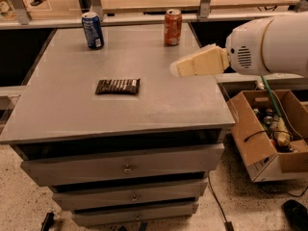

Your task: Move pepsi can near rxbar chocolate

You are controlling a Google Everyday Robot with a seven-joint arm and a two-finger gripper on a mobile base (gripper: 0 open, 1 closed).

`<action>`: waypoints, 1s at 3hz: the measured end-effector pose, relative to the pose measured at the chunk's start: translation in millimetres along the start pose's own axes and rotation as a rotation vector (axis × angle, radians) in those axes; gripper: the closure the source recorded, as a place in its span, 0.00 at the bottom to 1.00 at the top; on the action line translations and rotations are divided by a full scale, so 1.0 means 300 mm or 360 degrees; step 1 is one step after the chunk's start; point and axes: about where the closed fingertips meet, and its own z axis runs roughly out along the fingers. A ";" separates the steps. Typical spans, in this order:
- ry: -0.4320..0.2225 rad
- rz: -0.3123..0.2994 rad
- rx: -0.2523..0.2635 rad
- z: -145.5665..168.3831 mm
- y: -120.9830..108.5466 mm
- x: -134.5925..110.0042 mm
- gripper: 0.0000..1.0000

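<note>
The pepsi can (93,30) stands upright at the far left of the grey cabinet top (159,97). The rxbar chocolate (118,86), a flat dark wrapped bar, lies left of the middle of that top. My gripper (179,69) is the cream tip of a white arm coming in from the right, hovering over the right part of the top. It is well right of the bar and far from the pepsi can, and holds nothing I can see.
An orange-red soda can (173,27) stands at the far edge, just beyond my gripper. An open cardboard box (269,136) with clutter sits on the floor to the right. Drawers (127,167) face front below the top. A shelf rail runs behind.
</note>
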 end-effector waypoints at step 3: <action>-0.0039 -0.0083 -0.0072 0.076 -0.012 -0.018 0.00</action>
